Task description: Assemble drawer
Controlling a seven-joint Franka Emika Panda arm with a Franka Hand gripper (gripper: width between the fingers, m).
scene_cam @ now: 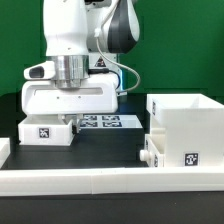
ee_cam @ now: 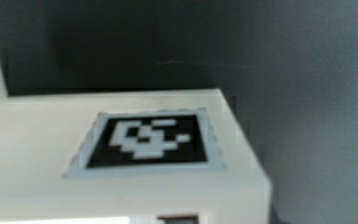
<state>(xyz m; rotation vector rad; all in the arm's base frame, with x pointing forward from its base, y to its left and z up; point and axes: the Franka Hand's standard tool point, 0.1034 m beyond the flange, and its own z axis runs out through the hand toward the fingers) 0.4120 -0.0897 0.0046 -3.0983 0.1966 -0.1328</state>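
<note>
Nearest in the exterior view, a long white rail (scene_cam: 100,182) runs along the table's (scene_cam: 110,145) front edge. Just behind it, on the exterior view's right, stands a tall white box (scene_cam: 185,125) with more than one tag. It probably sits against the rail so that it is braced when the drawer is pushed in.

Farther back, on the exterior view's left, lies the drawer (scene_cam: 45,131). It is low and white, shows a tag on its near side, and is well apart from the box. The gripper (scene_cam: 70,115) hangs directly over it, its broad white body low and its fingers closed on the drawer's wall. The wrist view is filled by a tag (ee_cam: 149,140) on a white face, perhaps the drawer's wall, which fits the grasp.

Beside the drawer, the marker board (scene_cam: 103,122) lies flat on the table.
</note>
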